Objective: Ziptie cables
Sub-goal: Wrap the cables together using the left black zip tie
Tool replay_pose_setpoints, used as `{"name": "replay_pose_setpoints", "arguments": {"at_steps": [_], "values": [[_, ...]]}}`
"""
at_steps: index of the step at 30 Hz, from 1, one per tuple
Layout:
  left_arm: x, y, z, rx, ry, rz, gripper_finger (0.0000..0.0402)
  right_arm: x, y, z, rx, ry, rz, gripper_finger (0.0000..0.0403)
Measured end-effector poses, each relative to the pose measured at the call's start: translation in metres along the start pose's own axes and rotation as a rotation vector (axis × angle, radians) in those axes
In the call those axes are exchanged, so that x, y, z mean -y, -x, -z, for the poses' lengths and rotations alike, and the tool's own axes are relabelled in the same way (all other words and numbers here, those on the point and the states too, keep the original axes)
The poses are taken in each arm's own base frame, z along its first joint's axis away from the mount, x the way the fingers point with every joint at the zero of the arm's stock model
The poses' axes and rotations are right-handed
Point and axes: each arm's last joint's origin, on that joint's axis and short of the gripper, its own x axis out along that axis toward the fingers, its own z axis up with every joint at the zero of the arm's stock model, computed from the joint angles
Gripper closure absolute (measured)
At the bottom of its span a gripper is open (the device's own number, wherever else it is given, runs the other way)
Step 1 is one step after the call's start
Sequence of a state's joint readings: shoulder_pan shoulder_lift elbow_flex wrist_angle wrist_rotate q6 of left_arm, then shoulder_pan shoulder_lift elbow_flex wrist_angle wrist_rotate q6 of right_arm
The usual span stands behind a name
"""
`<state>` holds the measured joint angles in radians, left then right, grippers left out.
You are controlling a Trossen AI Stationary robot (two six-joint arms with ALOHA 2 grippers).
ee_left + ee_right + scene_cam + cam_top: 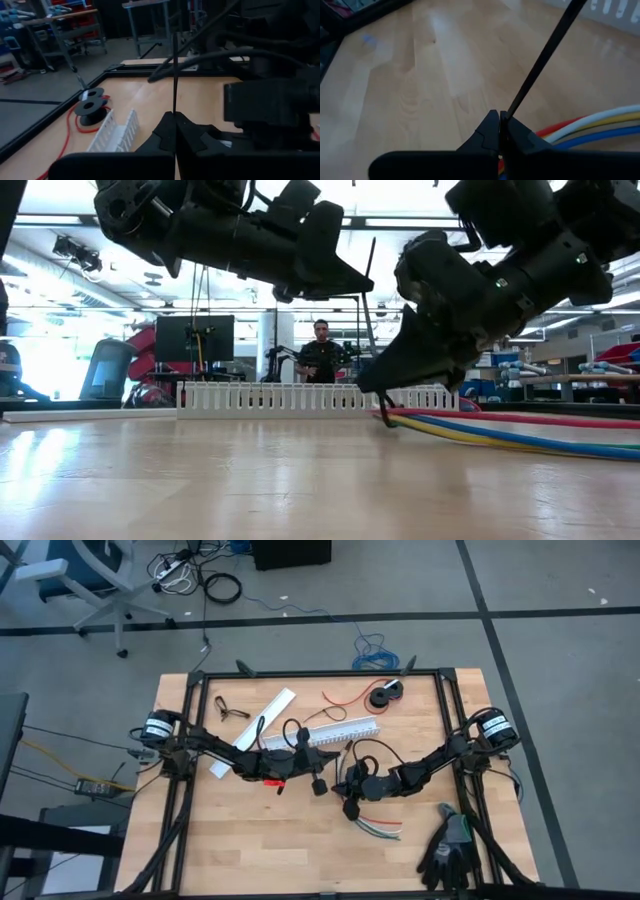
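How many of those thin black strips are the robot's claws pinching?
1: the left gripper pinches one black strip; the right gripper pinches the same strip beside the cables. More may be hidden.

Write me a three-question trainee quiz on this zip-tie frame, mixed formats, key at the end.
1. True or false: the left claw is shut on a thin black strip.
2. The cables lie nearest to: A) the right claw; B) the red-wire spool; C) the white slotted duct.
3. Fill in: on the table, at the corner near the right arm's base, lies a pair of dark ____.

Key: 1 true; 2 A; 3 gloves.
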<state>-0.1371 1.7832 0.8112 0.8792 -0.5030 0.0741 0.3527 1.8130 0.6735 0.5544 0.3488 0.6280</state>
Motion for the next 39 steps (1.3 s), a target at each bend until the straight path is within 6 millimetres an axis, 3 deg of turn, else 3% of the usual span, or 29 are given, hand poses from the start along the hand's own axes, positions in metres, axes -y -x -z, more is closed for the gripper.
{"name": "replay_pose_setpoints", "arguments": {"at_steps": [12,39], "values": [[-0.003,0.000,-0.002,0.017,0.005,-0.096,0.0401,0.005,0.001,0.009,-0.095,0.003,0.044,0.0403],[-0.005,0.000,-0.002,0.009,0.014,-0.167,0.0401,0.004,0.002,0.012,-0.109,-0.002,0.048,0.0403]]}}
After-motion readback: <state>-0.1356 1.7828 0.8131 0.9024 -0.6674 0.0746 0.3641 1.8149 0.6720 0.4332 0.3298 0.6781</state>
